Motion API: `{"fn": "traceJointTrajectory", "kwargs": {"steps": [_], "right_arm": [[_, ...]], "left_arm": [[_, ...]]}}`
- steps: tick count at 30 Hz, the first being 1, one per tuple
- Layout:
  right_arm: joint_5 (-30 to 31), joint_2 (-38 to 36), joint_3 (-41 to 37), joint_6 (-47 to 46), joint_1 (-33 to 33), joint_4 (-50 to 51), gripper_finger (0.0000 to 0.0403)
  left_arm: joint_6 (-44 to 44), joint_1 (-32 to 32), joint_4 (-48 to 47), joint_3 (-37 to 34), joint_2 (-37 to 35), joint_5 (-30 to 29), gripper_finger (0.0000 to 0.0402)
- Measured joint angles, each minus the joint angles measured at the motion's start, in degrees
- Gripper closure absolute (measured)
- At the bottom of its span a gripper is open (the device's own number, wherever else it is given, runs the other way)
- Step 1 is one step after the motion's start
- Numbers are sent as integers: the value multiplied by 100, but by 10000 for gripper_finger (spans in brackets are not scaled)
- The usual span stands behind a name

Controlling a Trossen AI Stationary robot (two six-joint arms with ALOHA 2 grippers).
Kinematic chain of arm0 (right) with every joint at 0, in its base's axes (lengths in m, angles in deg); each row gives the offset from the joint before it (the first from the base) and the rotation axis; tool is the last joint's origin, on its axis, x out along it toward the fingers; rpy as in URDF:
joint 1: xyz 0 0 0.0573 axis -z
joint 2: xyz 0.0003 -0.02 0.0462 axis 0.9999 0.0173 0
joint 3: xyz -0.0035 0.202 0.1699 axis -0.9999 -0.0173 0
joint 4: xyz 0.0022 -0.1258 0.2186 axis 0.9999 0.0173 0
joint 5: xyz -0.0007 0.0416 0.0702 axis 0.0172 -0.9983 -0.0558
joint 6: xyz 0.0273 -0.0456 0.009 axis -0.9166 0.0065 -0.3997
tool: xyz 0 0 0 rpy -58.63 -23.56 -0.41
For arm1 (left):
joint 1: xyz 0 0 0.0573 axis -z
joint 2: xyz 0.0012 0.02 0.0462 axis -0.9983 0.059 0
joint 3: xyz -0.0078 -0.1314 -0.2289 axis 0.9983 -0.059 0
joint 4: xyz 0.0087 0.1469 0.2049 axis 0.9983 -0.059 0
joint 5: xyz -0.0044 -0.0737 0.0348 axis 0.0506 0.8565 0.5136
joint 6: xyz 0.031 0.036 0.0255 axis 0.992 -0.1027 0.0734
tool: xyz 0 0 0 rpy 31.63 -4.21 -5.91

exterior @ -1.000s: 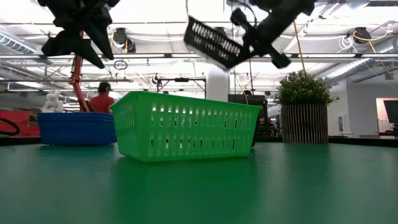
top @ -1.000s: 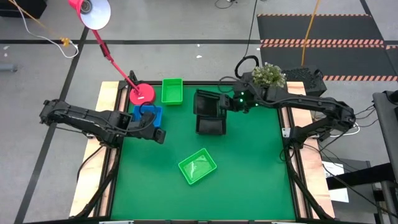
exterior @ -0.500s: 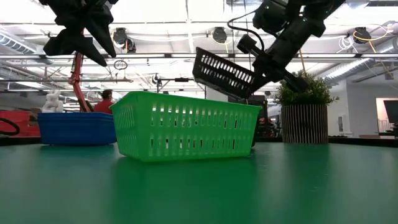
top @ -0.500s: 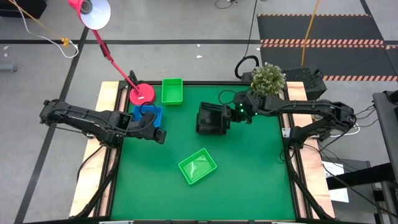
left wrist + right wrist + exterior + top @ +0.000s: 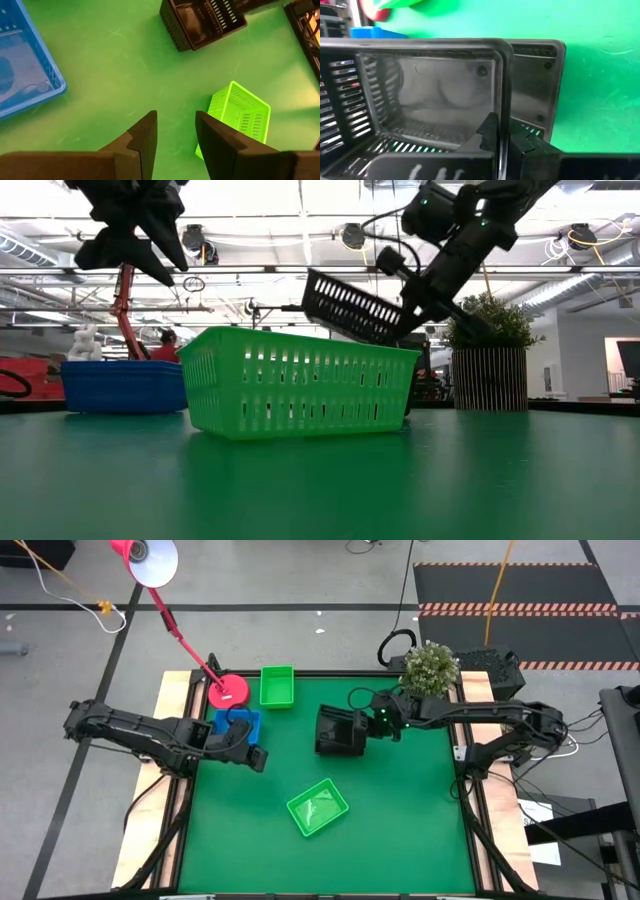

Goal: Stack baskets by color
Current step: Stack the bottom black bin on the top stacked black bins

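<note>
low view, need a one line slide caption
Right tool holds a tilted black basket in the air behind a green basket.

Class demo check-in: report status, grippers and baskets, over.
Right gripper shut on tilted black slatted plastic basket, held above the black basket on the table. Left gripper open, empty, beside blue basket stack. Nothing in the way.

Right arm reaches in from the potted plant [image 5: 431, 664] side, its right gripper [image 5: 362, 726] just in front of that plant, fingers [image 5: 492, 136] pinched tight on the rim of a black basket [image 5: 352, 307], held tilted. Left arm is held high, far across from the plant; the left gripper [image 5: 257, 758] hovers, fingers [image 5: 146, 135] part-spread, holding nothing.
</note>
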Motion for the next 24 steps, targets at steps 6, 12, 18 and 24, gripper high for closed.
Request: {"fn": "traceJointTrajectory", "kwargs": {"steps": [6, 12, 18, 24], "right_arm": [[-25, 277, 0, 138, 0, -64, 403], [-31, 374, 0, 206, 0, 44, 403], [2, 429, -2, 242, 0, 86, 391], [19, 423, 0, 281, 13, 135, 361]], "left_arm": [[-52, -88, 26, 0, 0, 41, 268], [-65, -86, 26, 0, 0, 111, 268], [-39, -86, 21, 0, 0, 109, 268], [-17, -86, 12, 0, 2, 102, 268]]}}
